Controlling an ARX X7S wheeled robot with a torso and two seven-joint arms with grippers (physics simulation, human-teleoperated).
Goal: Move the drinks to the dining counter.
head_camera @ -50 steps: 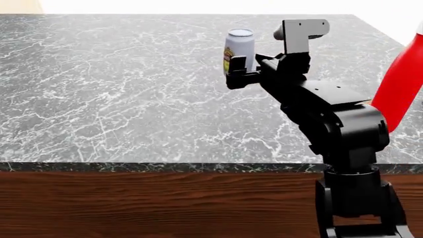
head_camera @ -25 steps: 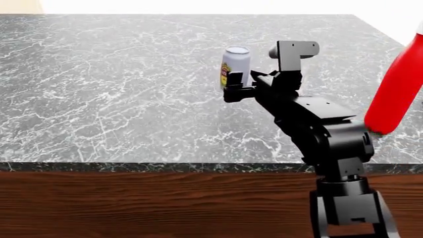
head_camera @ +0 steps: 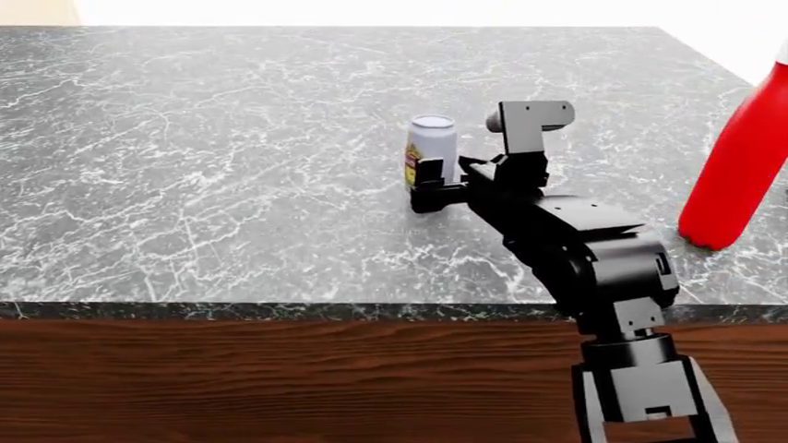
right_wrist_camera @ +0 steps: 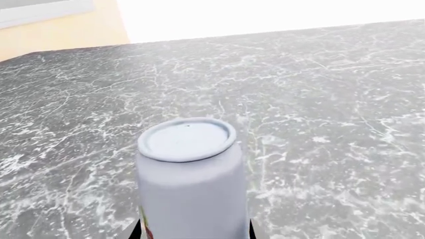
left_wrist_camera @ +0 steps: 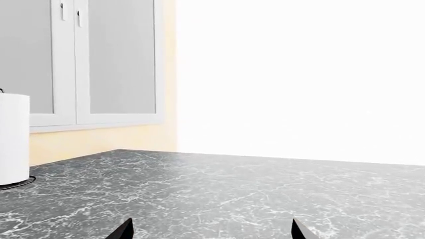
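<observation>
Head view: my right gripper, arm stretched forward over the dining counter, clamps the silver can upright; red bottle stands right of it. Left fingertips spread apart.

The robot's right arm is matte black throughout, built of blocky, faceted links joined by rounded cylindrical joints, with small screw dots on its flat top plate. A grey L-shaped camera bracket rises near its black right gripper. The left gripper's two black pointed fingertips are plain.
</observation>
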